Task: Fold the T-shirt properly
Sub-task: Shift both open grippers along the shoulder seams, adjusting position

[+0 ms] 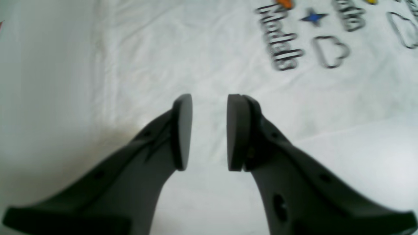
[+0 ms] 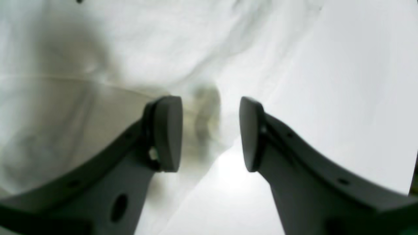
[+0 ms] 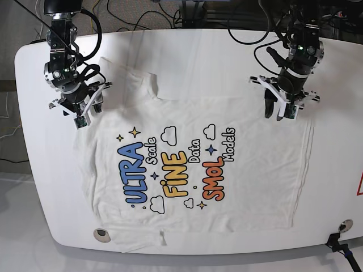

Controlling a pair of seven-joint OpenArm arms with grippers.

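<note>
While the T-shirt (image 3: 193,170) lies print-up mid-frame on the table (image 3: 340,164), we see our left gripper (image 3: 279,111) and right gripper (image 3: 85,115) parted, holding nothing, above its upper corners.

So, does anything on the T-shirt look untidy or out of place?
The T-shirt lies print up but not flat: one sleeve near the right gripper is bunched and wrinkled, and the lower sleeve lies close to the table edge. No damage shows.

One T-shirt (image 3: 227,170). One table (image 3: 187,62). Two arms, each with one gripper: left (image 3: 279,113), right (image 3: 87,115). Each gripper shows two pads (image 1: 183,130).
</note>
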